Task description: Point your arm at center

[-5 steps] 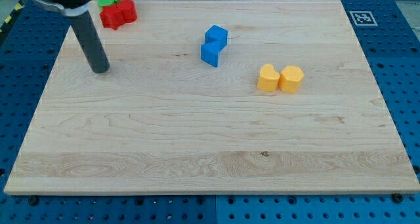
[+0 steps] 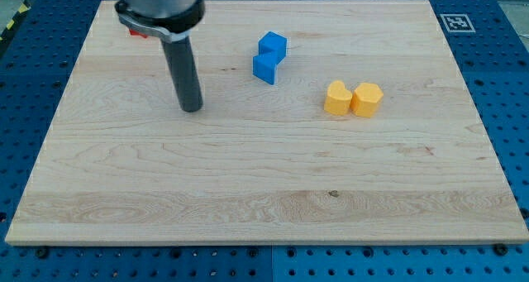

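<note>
My tip (image 2: 192, 108) rests on the wooden board (image 2: 248, 183), left of the board's middle. Two blue blocks (image 2: 269, 57) touch each other to the tip's upper right. A yellow heart-shaped block and a yellow hexagonal block sit side by side further to the right. A sliver of a red block (image 2: 135, 31) shows at the top left, mostly hidden behind the arm. The green blocks are hidden by the arm.
A black and white marker tag (image 2: 455, 22) sits at the board's top right corner. Blue perforated table (image 2: 508, 108) surrounds the board.
My tip has moved to the right and slightly down, from near the board's left edge toward its middle. The arm now covers the red and green blocks. No block has moved.
</note>
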Motion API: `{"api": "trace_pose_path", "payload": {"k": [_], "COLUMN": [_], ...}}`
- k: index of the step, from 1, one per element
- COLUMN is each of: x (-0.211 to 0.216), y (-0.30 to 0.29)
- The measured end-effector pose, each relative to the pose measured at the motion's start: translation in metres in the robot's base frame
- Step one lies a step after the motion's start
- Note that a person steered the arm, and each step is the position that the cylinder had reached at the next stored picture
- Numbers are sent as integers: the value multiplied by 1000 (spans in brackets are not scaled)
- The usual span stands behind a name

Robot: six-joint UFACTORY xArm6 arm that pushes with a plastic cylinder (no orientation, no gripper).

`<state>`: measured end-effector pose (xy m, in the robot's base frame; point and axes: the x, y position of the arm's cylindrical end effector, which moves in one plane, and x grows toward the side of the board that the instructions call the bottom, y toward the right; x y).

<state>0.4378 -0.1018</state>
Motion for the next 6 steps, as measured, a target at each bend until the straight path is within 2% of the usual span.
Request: {"api": "trace_pose_path", "payload": {"k": [5, 6], "x": [-1, -12], "y": [10, 15]}}
